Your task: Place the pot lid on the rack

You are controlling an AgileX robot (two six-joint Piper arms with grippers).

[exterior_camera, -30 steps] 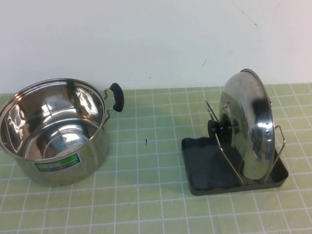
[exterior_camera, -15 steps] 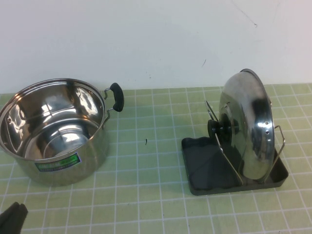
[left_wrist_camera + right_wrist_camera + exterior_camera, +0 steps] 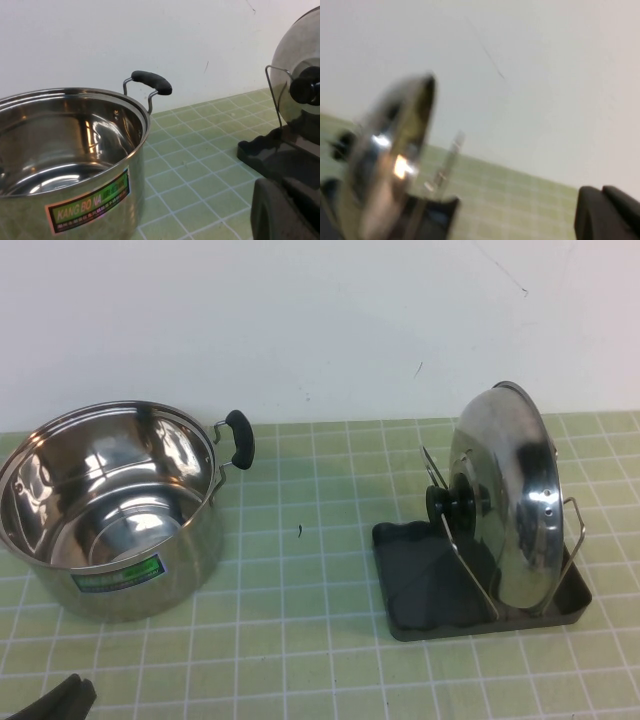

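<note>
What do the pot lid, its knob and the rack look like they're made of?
The pot lid looks like polished stainless steel: mirror-bright with reflections. Its knob seems black plastic, matte and dull. The rack has a dark grey tray, probably plastic, with thin shiny metal wire loops. The left gripper sits at the near left table edge; the right gripper shows only in its wrist view.
</note>
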